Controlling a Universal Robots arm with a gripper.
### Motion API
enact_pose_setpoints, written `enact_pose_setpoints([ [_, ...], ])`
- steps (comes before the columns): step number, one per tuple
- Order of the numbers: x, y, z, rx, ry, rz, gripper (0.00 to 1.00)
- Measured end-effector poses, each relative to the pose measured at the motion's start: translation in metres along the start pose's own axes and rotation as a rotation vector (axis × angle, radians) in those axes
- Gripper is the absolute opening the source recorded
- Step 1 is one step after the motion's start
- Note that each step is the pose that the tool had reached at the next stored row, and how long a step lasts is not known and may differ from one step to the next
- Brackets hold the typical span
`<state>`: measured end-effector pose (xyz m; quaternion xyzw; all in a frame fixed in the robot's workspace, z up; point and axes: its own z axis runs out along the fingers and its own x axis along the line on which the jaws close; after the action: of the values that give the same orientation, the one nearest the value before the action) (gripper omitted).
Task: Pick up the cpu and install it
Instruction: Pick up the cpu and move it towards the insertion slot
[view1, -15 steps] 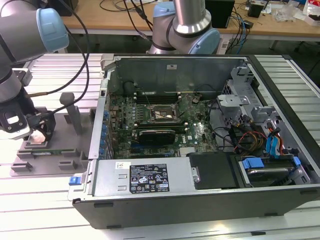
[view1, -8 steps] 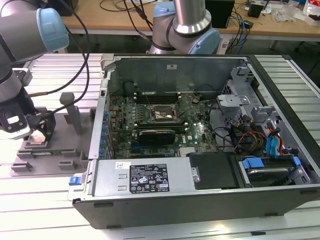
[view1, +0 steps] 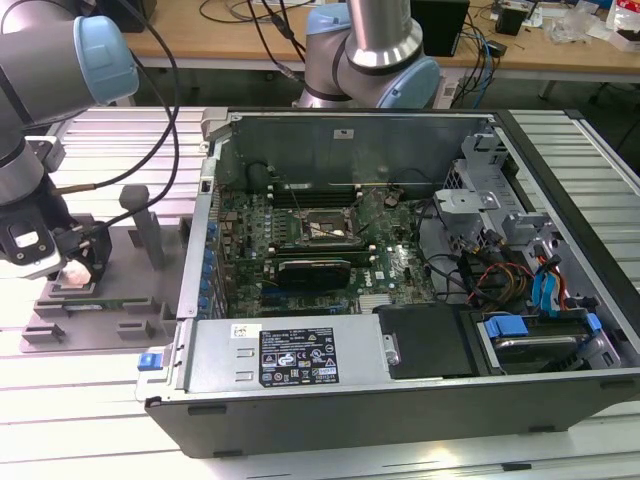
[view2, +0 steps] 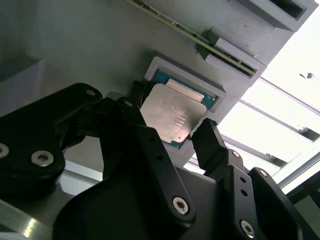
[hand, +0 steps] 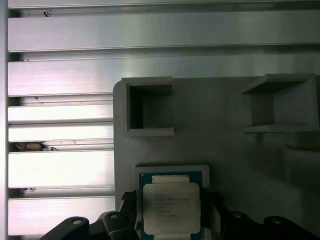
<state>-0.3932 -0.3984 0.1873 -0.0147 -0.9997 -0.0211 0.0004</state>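
About to grip the cpu (view2: 172, 112) where it sits in a pocket of the grey fixture (view1: 60, 335), lower left of the exterior view.

Gripper (view2: 170, 119) part open, one black finger (view2: 134, 102) beside each of two opposite edges of the chip. Silvery lid facing up, green border visible round it in both wrist views. Seated flat inside a raised square frame on the fixture, next to two box-shaped holders moulded into the same grey plate. In the exterior view, arm bent low over the fixture at the frame's left edge, with the upright post (view1: 150, 225) just beside it toward centre. Open computer case (view1: 400, 400) across centre and right of that frame, well apart from the chip, with the dark socket frame (view1: 320, 228) on its motherboard near mid-frame. Ribbed metal table (hand: 60, 80) beneath fixture and case.
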Motion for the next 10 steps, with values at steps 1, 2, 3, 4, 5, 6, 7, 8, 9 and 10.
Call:
enact_pose_setpoints([
  [1, -0.0001, 0.0, 0.0, 0.0001, 0.0001, 0.0, 0.66],
  [2, -0.0001, 0.0, 0.0, 0.0, 0.0, 0.0, 0.66],
  [3, -0.0001, 0.0, 0.0, 0.0, 0.0001, 0.0, 0.65],
  [4, -0.0002, 0.0, -0.0001, 0.0001, 0.0001, 0.0, 0.58],
  [5, -0.0002, 0.0, -0.0001, 0.0001, 0.0002, 0.0, 0.55],
  [6, -0.0002, 0.0, -0.0001, 0.0001, 0.0001, 0.0, 0.55],
  [7, -0.0003, 0.0, 0.0, 0.0, 0.0001, 0.0, 0.55],
  [8, -0.0004, 0.0001, -0.0005, 0.0, 0.0001, 0.0, 0.55],
  [9, -0.0004, 0.0001, -0.0016, -0.0001, 0.0, 0.0, 0.55],
  [10, -0.0004, 0.0001, -0.0027, 0.0, 0.0, 0.0, 0.55],
])
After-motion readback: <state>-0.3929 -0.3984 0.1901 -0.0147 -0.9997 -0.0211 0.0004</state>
